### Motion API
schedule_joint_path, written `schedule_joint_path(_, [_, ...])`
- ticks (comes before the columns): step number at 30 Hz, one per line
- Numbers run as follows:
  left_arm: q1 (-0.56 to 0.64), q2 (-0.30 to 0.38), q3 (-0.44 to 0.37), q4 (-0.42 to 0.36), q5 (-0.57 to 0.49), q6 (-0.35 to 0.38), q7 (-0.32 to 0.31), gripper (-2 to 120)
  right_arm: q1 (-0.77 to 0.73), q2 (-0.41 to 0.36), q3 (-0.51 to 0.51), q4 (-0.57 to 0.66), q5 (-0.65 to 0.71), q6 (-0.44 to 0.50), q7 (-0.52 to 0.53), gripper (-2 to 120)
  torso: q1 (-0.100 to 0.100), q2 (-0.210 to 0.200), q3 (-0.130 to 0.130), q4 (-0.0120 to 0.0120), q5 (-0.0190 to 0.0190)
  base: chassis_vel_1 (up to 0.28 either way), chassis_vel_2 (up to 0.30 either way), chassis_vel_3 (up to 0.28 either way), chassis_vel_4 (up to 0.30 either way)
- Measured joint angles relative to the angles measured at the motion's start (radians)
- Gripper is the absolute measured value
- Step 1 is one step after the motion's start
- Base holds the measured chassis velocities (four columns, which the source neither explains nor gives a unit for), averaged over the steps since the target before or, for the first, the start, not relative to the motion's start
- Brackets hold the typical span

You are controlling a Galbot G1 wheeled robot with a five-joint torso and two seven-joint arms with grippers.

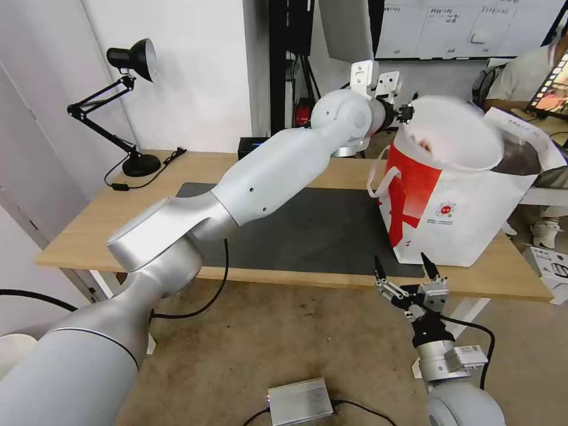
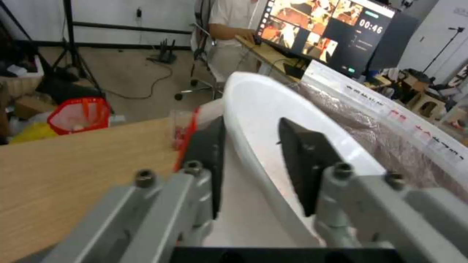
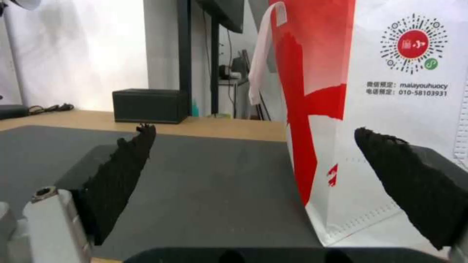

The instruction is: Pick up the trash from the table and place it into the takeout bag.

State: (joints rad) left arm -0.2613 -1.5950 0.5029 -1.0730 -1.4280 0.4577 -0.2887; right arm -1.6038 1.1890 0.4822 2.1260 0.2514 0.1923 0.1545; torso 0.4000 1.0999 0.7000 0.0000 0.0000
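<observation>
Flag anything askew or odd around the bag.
The white bowl sits tilted on its rim at the takeout bag mouth, the left hand letting go of its edge, not yet down inside. The right hand waits open at the table front edge. No spill is visible.

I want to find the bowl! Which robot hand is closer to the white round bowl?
Left. The left gripper is letting go of the white round bowl's rim above the white takeout bag. The right gripper hangs open, low by the table edge.

The light-wood table [image 1: 284, 171] carries a grey mat [image 1: 319, 231], takeout bag [image 1: 467, 219], desk lamp [image 1: 133, 89].
</observation>
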Motion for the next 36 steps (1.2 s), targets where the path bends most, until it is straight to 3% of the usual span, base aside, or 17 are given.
schedule_joint_path(14, [0.006,0.0,-0.003,-0.005,0.0,-0.001,0.004,88,0.0,0.0,0.0,0.0,0.0,0.0,0.0,100,0.0,0.0,0.0,0.0,0.0,0.0,0.0,0.0,0.0])
schedule_joint_path(18, [0.008,0.0,-0.004,-0.007,0.0,-0.003,0.004,97,0.0,0.0,0.0,0.0,0.0,0.0,0.0,100,0.0,0.0,0.0,0.0,0.0,0.0,0.0,0.0,0.0])
schedule_joint_path(30, [0.018,0.001,-0.011,-0.015,0.035,-0.053,0.019,100,0.0,0.0,0.0,0.0,0.0,0.0,0.0,100,0.0,0.0,0.0,0.0,0.0,0.0,0.0,0.0,0.0])
schedule_joint_path(36, [0.058,0.002,-0.008,-0.018,0.153,-0.181,0.06,100,0.0,0.0,0.0,0.0,0.0,0.0,0.0,100,0.0,0.0,0.0,0.0,0.0,0.0,0.0,0.0,0.0])
